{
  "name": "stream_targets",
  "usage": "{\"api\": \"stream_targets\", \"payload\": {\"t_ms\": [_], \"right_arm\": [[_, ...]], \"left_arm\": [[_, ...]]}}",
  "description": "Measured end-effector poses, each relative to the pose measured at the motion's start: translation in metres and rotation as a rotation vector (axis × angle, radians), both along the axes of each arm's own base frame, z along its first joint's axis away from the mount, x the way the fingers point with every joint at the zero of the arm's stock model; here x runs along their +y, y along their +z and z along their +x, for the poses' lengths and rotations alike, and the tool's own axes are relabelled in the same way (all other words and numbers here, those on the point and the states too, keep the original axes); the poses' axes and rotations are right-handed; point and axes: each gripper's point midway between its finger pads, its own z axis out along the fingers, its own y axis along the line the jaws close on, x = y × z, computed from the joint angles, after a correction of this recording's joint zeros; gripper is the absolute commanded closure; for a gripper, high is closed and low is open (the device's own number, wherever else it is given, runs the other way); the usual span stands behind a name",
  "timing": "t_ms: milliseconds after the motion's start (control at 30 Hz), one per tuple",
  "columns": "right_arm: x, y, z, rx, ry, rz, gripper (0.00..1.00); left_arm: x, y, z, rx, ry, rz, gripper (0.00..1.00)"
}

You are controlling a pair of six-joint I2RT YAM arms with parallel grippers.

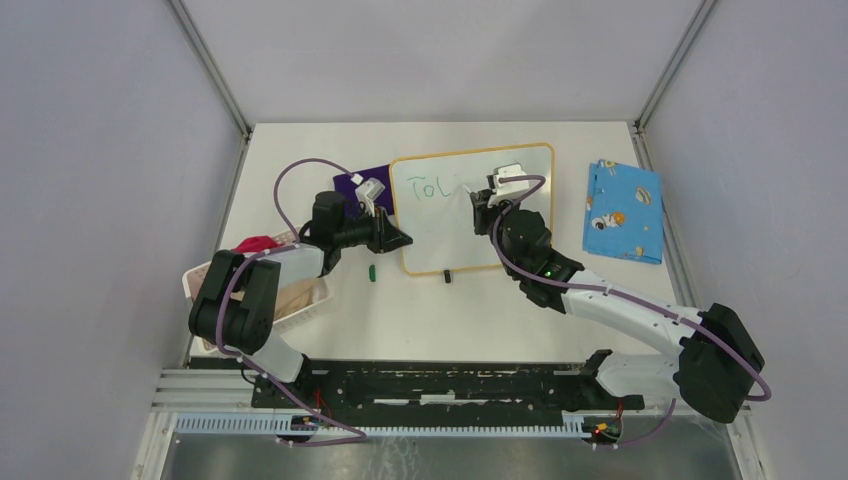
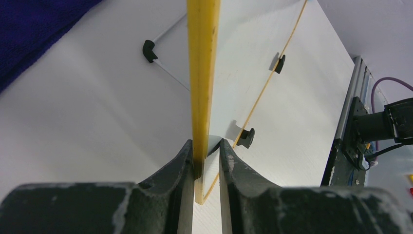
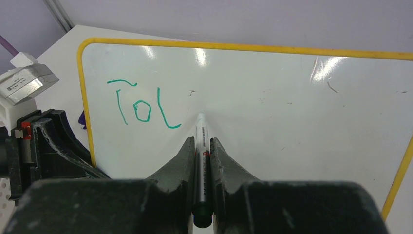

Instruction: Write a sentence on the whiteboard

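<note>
The whiteboard (image 1: 455,235), white with a thin orange-yellow frame, stands propped up mid-table. Green letters reading "Tol" (image 1: 432,187) stand at its upper left, and they also show in the right wrist view (image 3: 143,108). My left gripper (image 1: 403,240) is shut on the board's left frame edge (image 2: 203,73), which runs between its fingers (image 2: 182,161). My right gripper (image 1: 478,208) is shut on a silver marker (image 3: 201,161). The marker's tip rests on the board (image 3: 292,112) just right of the letters.
A green marker cap (image 1: 371,272) lies on the table left of the board's near edge. A purple cloth (image 1: 362,180) is behind the left gripper. A blue patterned cloth (image 1: 624,210) lies at the right. A white basket (image 1: 300,300) with a red cloth (image 1: 255,244) stands at the left.
</note>
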Motion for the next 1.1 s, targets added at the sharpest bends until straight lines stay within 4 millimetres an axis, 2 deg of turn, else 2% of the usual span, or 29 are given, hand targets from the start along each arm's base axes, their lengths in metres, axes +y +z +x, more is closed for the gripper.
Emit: {"api": "stream_targets", "payload": {"t_ms": [233,533,800,1100], "right_arm": [[0.005,0.003,0.0,-0.013,0.023,0.008,1.0],[0.01,-0.008,0.002,0.01,0.033,-0.014,1.0],[0.011,-0.005,0.006,0.006,0.025,-0.012,1.0],[0.022,0.0,0.011,0.003,0.046,-0.008,1.0]], "left_arm": [[0.0,0.0,0.0,0.0,0.0,0.0,0.98],[-0.001,0.0,-0.001,0.001,-0.004,0.0,0.98],[-0.001,0.0,-0.001,0.002,-0.004,0.001,0.98],[-0.002,0.0,-0.001,0.002,-0.005,0.001,0.98]]}}
